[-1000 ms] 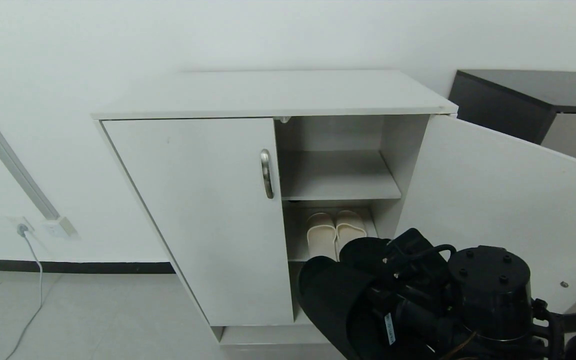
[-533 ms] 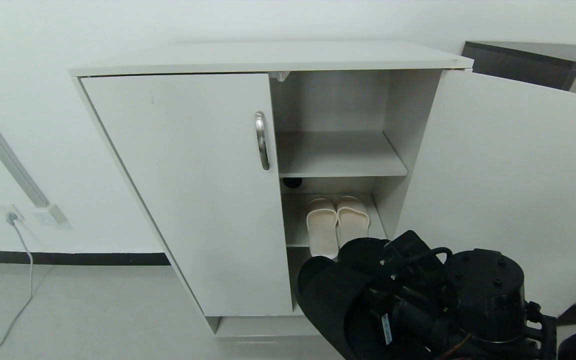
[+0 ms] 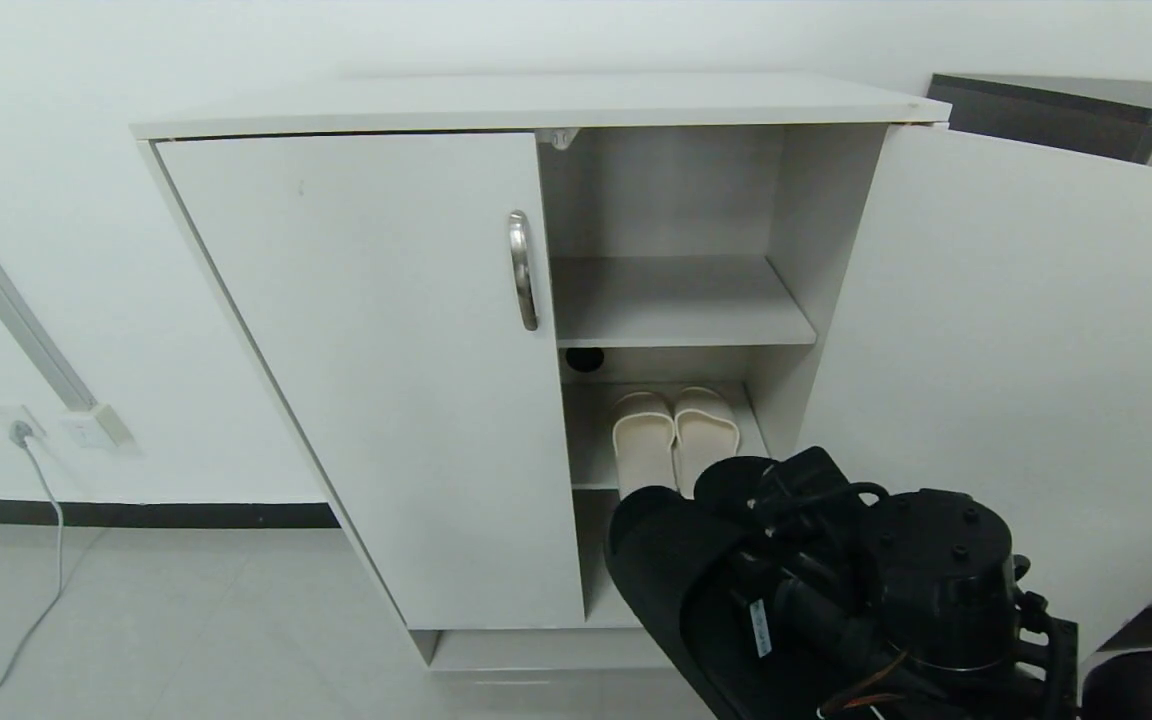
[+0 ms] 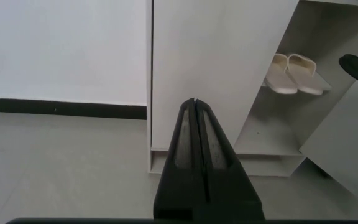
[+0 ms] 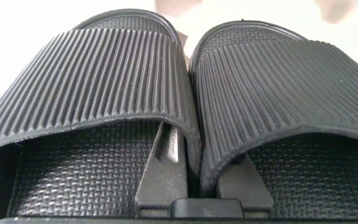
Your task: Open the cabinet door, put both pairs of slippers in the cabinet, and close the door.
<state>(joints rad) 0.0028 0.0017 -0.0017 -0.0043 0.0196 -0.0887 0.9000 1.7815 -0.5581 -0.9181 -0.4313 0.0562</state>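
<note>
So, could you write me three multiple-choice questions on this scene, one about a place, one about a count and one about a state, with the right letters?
1. Where at the cabinet do the cream slippers lie?
A) on its top
B) on the floor before it
C) on its lower shelf

2. How many black slippers does the right gripper hold?
A) one
B) two
C) four

3. How is the right door?
A) open
B) shut
C) missing

Answers:
1 C, they sit side by side under the bare upper shelf.
2 B, the right wrist view shows two ribbed straps side by side.
3 A, it stands wide and both shelves show.
</note>
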